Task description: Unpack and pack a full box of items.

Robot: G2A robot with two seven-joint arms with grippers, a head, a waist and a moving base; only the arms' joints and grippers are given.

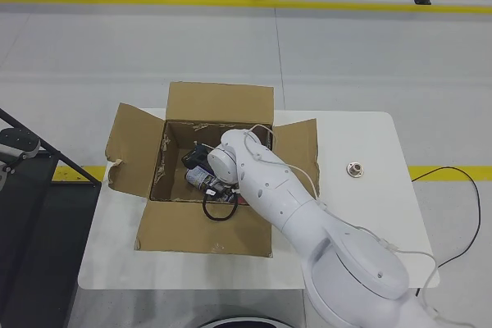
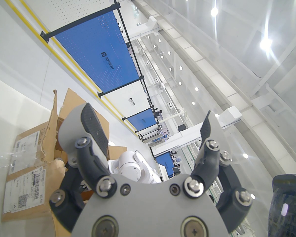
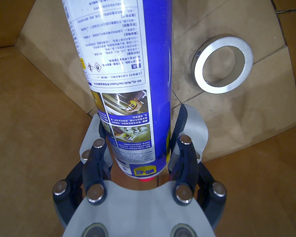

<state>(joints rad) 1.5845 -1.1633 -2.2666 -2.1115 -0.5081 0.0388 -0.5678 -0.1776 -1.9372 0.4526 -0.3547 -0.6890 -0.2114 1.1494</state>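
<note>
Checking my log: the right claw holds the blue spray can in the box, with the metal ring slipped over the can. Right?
No: the metal ring lies on the box floor, apart from the spray can, as the right wrist view shows.

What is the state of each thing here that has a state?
Brown cardboard box: flaps open.
Blue cylindrical spray can: gripped inside the box.
Silver metal ring: lying flat on the box floor.
Right end effector: shut on the can.
Left end effector: open, empty.
</note>
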